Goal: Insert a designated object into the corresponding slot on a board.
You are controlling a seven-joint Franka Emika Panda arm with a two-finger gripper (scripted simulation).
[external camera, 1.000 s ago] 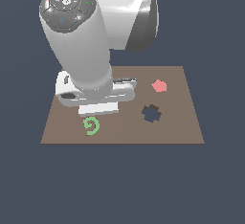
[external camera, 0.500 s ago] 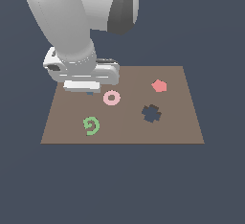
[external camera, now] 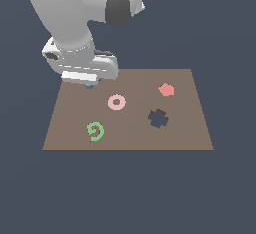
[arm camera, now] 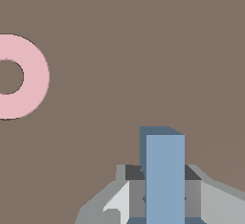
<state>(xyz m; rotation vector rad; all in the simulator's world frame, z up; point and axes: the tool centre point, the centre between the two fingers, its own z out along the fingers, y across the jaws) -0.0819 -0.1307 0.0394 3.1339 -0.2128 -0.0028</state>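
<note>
Blue cross (arm camera: 164,175) clamped between the gripper (arm camera: 162,196) fingers, one bar sticking out past the fingertips over bare board (arm camera: 143,36); only a blue speck (external camera: 89,86) seen under the hand in the exterior view. Held at the board's (external camera: 190,133) far corner on the exterior view's left, just above the surface; touching or not, cannot tell. Cross slot seen in the exterior view. Pink ring (external camera: 116,102) near, toward the exterior view's right and nearer the camera, also seen at the wrist view's edge (arm camera: 33,77). Green spiral (external camera: 95,130) farther forward. Red pentagon (external camera: 166,89) and dark cross recess (external camera: 158,118) well apart on the exterior view's right.
</note>
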